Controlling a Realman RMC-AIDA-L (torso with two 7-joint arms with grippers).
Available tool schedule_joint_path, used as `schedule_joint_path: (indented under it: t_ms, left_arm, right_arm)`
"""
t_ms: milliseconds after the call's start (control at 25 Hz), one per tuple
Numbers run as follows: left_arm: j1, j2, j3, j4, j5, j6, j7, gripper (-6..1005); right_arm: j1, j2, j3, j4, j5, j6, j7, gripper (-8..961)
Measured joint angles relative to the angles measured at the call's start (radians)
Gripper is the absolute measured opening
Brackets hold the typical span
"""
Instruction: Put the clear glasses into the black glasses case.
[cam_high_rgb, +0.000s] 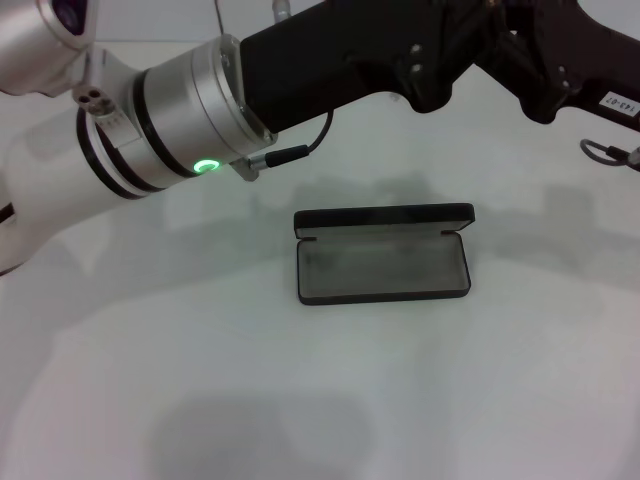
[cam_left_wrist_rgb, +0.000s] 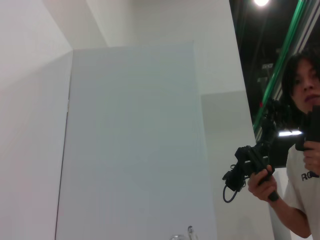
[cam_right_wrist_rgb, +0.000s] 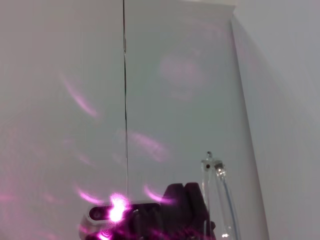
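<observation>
The black glasses case (cam_high_rgb: 383, 255) is seen lying open on the white tabletop (cam_high_rgb: 300, 400) just right of the frame's centre in the head view, with its grey-lined tray toward the viewer and its lid stood up behind. Nothing is seen inside it, so the placing is judged as not yet done.

Beyond the case, across the upper part of the frame, both arms are held raised. The left arm (cam_high_rgb: 150, 120) is seen reaching in from the upper left, and the right arm (cam_high_rgb: 560, 60) is seen at the upper right; whether either set of jaws is open or closed cannot be told.

The clear glasses (cam_right_wrist_rgb: 217, 195) are shown only in part: a thin, colourless arm tip is seen at the lower edge of the right wrist view, lifted well above the tabletop. Which gripper holds them cannot be made out. Lowering them into the tray is judged to remain.
</observation>
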Motion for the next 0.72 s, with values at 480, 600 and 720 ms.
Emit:
schedule_joint_path:
  t_ms: [480, 600, 720]
  left_arm:
    - [0.000, 0.016, -0.031, -0.003, 0.068, 0.044, -0.004, 87]
    - [0.025, 0.022, -0.112, -0.008, 0.109, 0.106, -0.012, 87]
    - [0.065, 0.041, -0.199, -0.007, 0.160, 0.150, -0.044, 88]
  right_arm:
    - [-0.028, -0.001, 0.051, 0.000, 0.030, 0.012, -0.013, 49]
    - [-0.038, -0.007, 0.078, 0.000, 0.032, 0.011, -0.012, 49]
    - [-0.040, -0.016, 0.068, -0.036, 0.010, 0.023, 0.012, 49]
